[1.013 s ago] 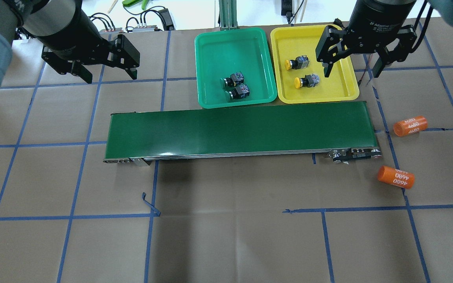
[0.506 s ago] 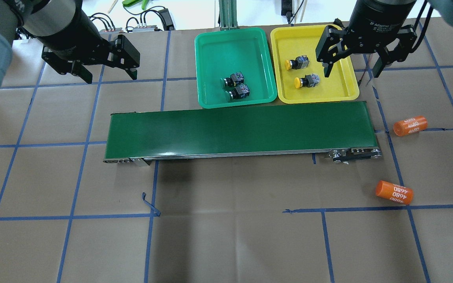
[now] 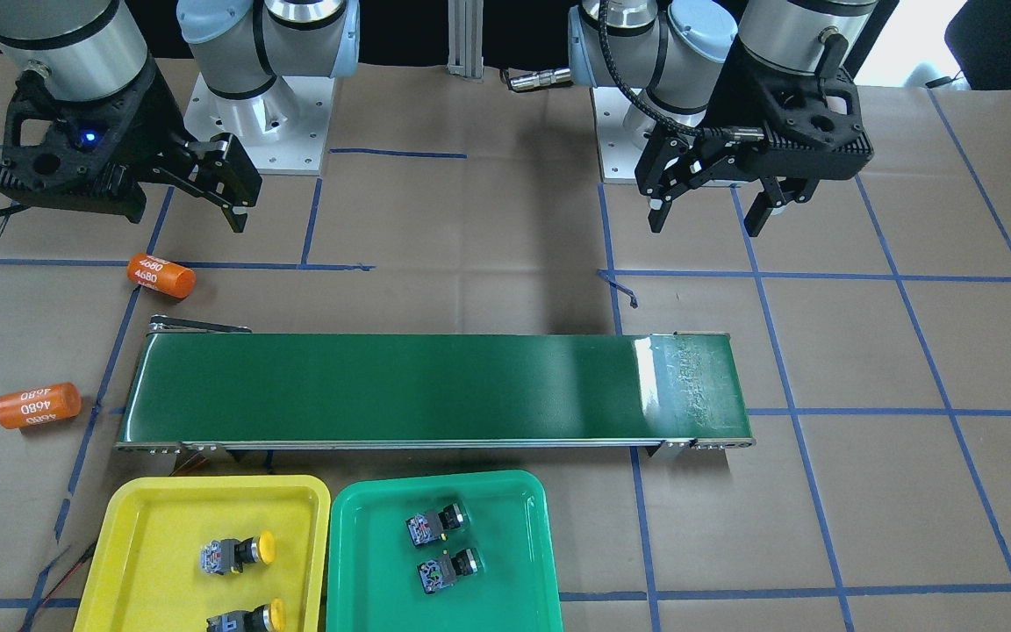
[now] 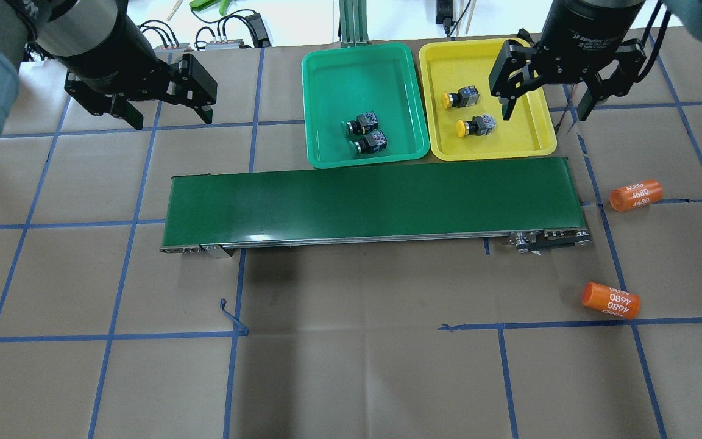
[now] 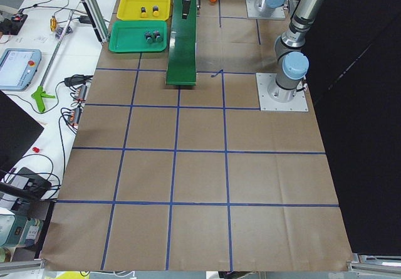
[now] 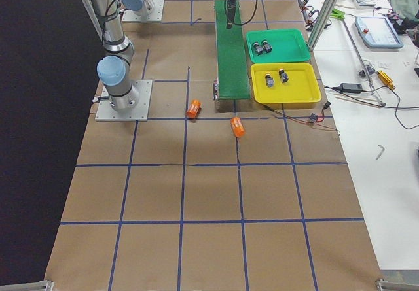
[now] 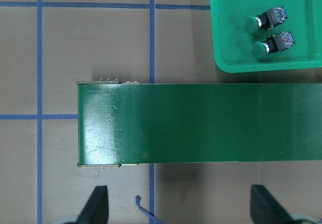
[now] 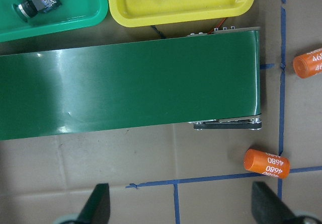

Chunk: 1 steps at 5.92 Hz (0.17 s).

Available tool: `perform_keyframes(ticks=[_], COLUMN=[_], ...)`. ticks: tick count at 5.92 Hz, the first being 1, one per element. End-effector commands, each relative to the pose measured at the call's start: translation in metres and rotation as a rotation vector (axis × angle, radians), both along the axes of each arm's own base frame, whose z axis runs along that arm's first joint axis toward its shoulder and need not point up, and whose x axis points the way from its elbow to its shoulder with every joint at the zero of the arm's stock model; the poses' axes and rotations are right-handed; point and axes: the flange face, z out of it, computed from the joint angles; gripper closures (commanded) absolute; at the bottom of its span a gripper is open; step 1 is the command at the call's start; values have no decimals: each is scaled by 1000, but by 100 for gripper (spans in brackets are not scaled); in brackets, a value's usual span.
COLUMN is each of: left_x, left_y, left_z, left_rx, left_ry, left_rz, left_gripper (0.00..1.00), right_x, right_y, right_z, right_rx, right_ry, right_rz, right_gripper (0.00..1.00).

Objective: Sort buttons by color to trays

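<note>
Long dark-green conveyor belt (image 4: 369,198) lies across mid-table; no button shows on it. Beyond it, side by side, are a shallow green plastic tray (image 4: 326,73) and a shallow yellow plastic tray (image 4: 528,137).

Left gripper (image 4: 171,116) hangs over bare paper, well apart from the trays, jaws spread wide, holding nothing. Right gripper (image 4: 544,113) hangs over the belt's near edge, jaws likewise wide and empty.

One orange cylinder marked 4680 (image 4: 635,195) lies off the belt's right end. A second orange cylinder (image 4: 610,300) lies nearer the robot.

Two green-capped push-button switches (image 4: 360,126) lie on their sides, close together, in the green tray. Two yellow-capped push-button switches (image 4: 475,126) lie in the yellow tray.

Judgement: sort looks complete, colours match trays. The next move calls for no pick, only drawing both arms back.

Versus a second ago: the nearer cylinder has rolled toward the robot and the other has not moved. Grippers and buttons are unmoved.
</note>
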Motion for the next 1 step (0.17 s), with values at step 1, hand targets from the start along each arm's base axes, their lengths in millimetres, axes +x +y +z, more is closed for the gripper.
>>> perform_keyframes(ticks=[1], left_x=[-1], left_y=[0], left_z=[0], left_rx=[0], left_ry=[0], left_rz=[-1], left_gripper=[1], right_x=[0], right_y=[0], right_z=[1], right_rx=[-1], right_ry=[0], right_rz=[0], right_gripper=[0])
